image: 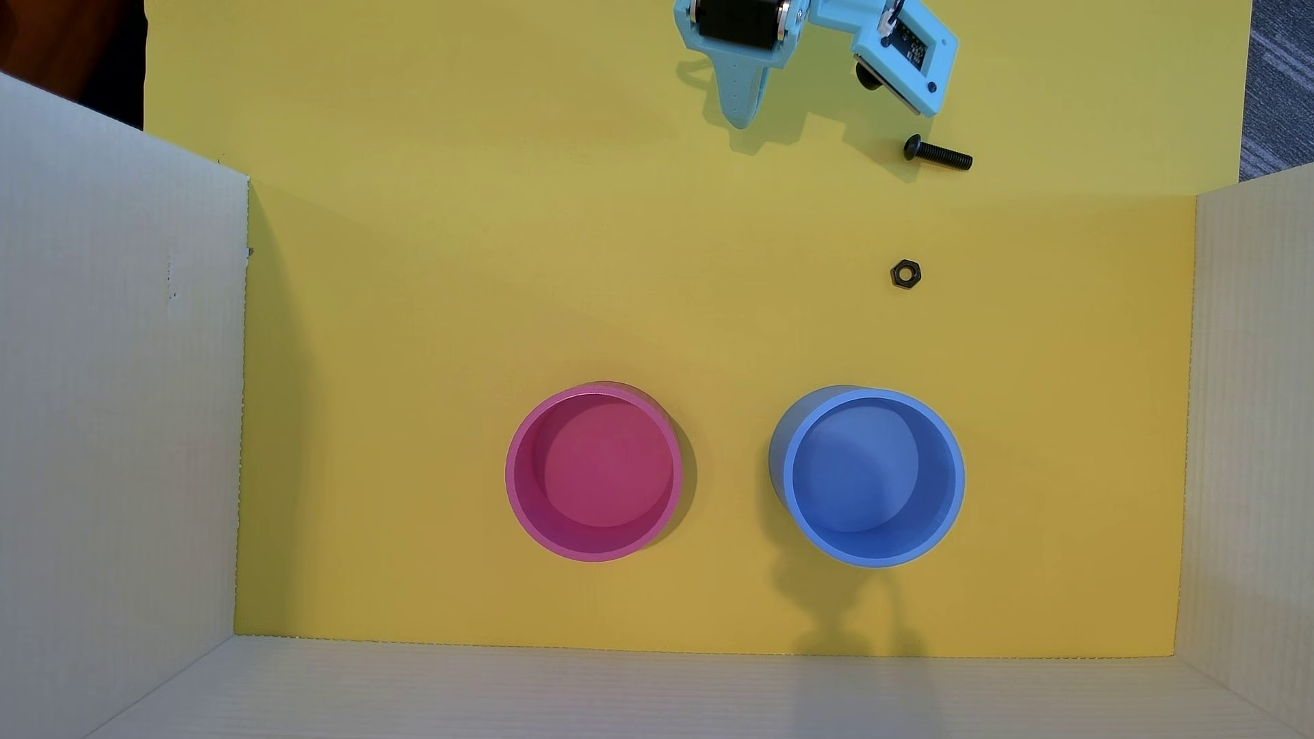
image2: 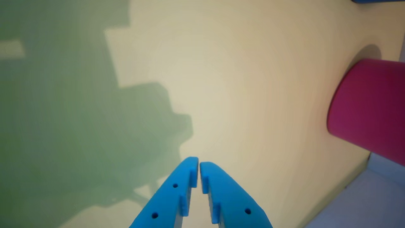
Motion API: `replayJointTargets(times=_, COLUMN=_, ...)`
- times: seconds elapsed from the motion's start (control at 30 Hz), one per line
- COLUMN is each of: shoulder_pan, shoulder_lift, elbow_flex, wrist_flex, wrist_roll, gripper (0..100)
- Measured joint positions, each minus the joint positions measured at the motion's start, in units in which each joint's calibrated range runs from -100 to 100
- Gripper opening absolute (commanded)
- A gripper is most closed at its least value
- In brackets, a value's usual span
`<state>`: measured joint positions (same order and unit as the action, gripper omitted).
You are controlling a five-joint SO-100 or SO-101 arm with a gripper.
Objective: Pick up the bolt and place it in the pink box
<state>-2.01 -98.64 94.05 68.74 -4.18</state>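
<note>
Blue fingers fill the bottom of the wrist view, pressed together at the tips with nothing between them, pointing over bare yellow desk. From overhead the gripper sits at the top edge of the desk, and the bolt lies flat on the desk just beside the arm's wrist housing, off to the right of the fingers, untouched. Its long axis runs nearly left to right in the overhead view, tilted slightly downward, with the rounded head at the left and the threaded shank pointing right. A fingers-across-the-shank grip would probably suit that lie. Below it rests the nut, apart from the bolt. Further down stand the pink box and the blue container, side by side and open-topped, both empty.
</note>
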Motion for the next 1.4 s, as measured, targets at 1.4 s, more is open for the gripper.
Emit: replayJointTargets(times=1.4, shoulder_pan=-18.96, shoulder_lift=0.00, elbow_flex=-38.38, wrist_flex=13.70, wrist_roll=1.76, gripper=2)
